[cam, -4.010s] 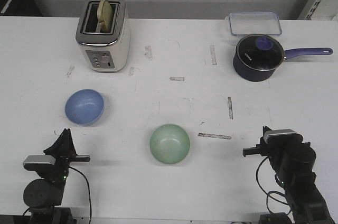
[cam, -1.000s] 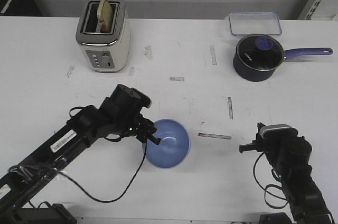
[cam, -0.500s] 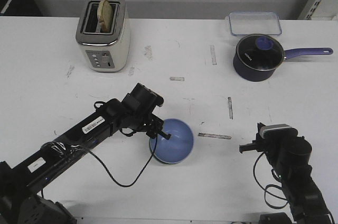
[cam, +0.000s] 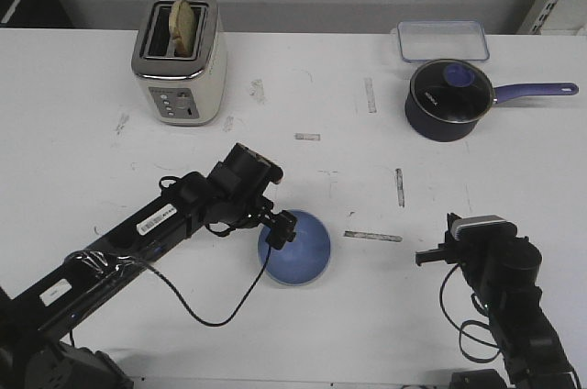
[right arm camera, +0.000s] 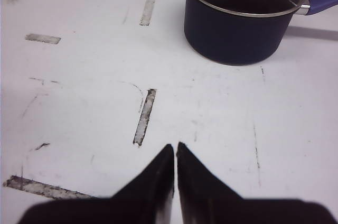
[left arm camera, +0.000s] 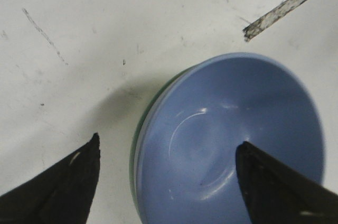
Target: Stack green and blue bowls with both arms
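Note:
The periwinkle blue bowl (cam: 301, 251) sits nested in the pale green bowl at the front middle of the table. In the front view the green bowl is almost wholly hidden. In the left wrist view only a thin arc of its rim (left arm camera: 136, 145) shows beside the blue bowl (left arm camera: 232, 145). My left gripper (cam: 280, 229) hangs open over the stack's left rim, one finger outside and one over the blue bowl's inside (left arm camera: 169, 142), holding nothing. My right gripper (cam: 424, 259) is shut and empty at the front right, low over bare table (right arm camera: 175, 145).
A cream toaster (cam: 179, 59) with bread stands at the back left. A dark navy saucepan (cam: 447, 100) with a glass lid and long handle stands at the back right (right arm camera: 240, 18), with a clear lidded box (cam: 442, 40) behind it. Worn tape marks dot the table.
The bowls lay apart four seconds ago. My left arm has carried the blue bowl onto the green one, and its fingers have opened and let go. The right arm has barely moved.

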Controlling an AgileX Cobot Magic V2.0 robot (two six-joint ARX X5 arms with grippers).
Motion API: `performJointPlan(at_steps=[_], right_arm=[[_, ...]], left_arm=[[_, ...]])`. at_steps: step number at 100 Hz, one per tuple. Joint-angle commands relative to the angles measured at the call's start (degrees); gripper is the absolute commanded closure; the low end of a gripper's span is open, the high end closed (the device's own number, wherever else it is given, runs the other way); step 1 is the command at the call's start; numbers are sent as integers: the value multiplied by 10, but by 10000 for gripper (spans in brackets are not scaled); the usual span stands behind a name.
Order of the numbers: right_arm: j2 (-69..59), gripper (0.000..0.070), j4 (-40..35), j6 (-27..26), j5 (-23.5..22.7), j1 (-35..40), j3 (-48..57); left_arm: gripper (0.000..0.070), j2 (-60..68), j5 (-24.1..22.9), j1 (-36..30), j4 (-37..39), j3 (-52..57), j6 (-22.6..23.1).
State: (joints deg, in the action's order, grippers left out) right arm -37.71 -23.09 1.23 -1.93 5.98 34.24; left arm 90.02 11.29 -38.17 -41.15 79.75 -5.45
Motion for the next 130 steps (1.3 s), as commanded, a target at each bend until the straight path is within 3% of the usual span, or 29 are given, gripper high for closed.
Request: performJointPlan(at_steps=[1,17,24,34,43,49,67,89,109,130], right_arm=[[-2,700,13,-3,-2,1,6],[-2,700,39,-3,-2,0,6],[-2,700,50,-3,-2,0,6],[-2,700,60,-3,-2,0,6],[-2,700,67,-3,-2,0,6],[-2,700,68,-3,-2,0,6],[-2,700,65,-3,-2,-17,6],[3,700,33,-40,-2,-93,6],[3,700,28,-42,-1,-107,5],[45,700,16,-26,-26,-107,-15]], left_arm=[[211,-16,-6,5,4,29,5],[250,-62,-97,27,8,63,7],[362,-85,-131,41,15,71,24],[588,-120,-151,71,29,72,51],[700,-146,-151,104,26,72,89],[700,-162,-151,133,16,72,110],[700,-193,-151,235,-12,60,110],[700,-285,-147,360,53,-90,76],[700,-427,-147,380,178,-296,74],[700,-582,-147,380,249,-440,73]])
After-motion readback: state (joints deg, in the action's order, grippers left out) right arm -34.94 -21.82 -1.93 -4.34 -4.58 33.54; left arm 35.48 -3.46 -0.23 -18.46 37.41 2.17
